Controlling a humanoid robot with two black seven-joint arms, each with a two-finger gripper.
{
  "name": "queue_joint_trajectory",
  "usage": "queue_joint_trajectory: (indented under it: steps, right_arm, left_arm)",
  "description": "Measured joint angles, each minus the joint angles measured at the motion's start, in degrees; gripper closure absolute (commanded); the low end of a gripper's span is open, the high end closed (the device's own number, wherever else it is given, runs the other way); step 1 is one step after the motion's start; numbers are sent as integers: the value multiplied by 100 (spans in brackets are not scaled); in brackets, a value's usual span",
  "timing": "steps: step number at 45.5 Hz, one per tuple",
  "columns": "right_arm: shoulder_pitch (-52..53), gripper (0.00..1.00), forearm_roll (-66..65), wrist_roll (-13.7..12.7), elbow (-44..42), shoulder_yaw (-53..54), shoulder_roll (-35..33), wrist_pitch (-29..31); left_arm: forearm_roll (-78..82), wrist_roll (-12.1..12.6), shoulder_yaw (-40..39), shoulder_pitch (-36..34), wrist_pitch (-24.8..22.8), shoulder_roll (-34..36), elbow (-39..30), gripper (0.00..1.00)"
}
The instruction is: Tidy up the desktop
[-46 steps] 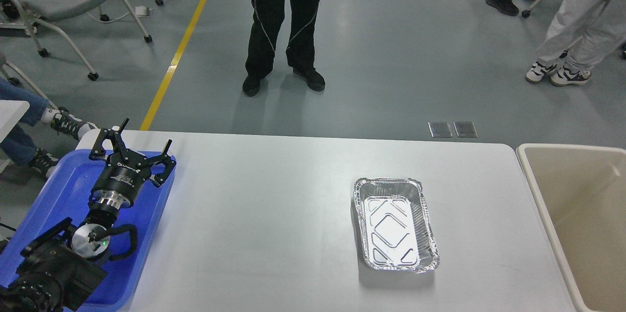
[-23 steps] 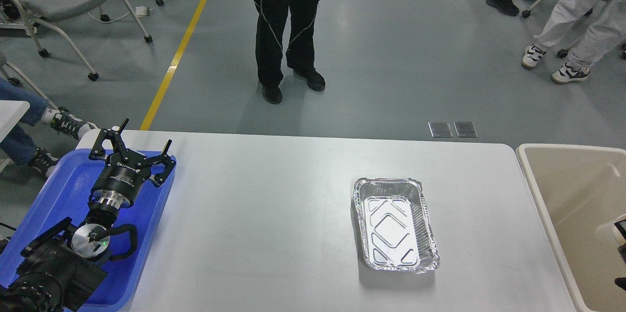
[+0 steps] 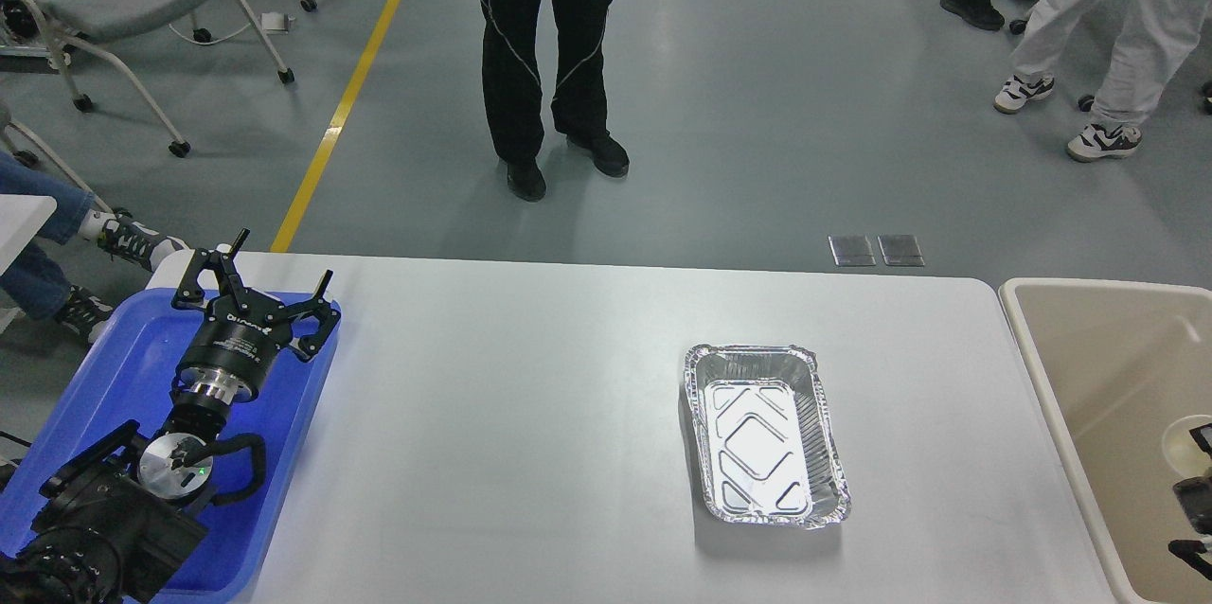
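Over on the left edge, the left gripper point(image 3: 256, 287) hangs above the blue tray point(image 3: 114, 367) with its fingers spread wide, holding nothing. The tray looks bare wherever the arm isn't hiding it.

Only loose item on the desktop point(image 3: 530, 434) is a foil pan point(image 3: 765, 434), sitting right of center, well apart from that gripper and nearer the beige tub point(image 3: 1098, 367) off the table's right end. The pan is empty, just shiny embossed bottom.

Risk-wise, my guess: thin foil like that crumples or skids if you pinch the rim off-center, so a sloppy grab could shove it along the smooth top instead of lifting it. And it's a long reach from the left, so the arm would be stretched.

A bit of the right gripper point(image 3: 1195, 490) pokes in at the far right edge, over the tub. Only a little of it shows, but it's spread. The tub itself looks empty apart from it and a round cream-colored thing beside it.
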Motion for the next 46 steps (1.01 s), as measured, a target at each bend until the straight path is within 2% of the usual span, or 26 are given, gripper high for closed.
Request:
queue_joint_trajectory:
  steps: [25, 46]
  right_arm:
    - [351, 0, 10, 17, -27, 85, 220, -231]
    - [1782, 0, 21, 32, -19, 1728, 259, -236]
  left_arm:
    - [0, 0, 0, 0, 0, 0, -2, 0]
    - [0, 0, 0, 0, 0, 0, -3, 0]
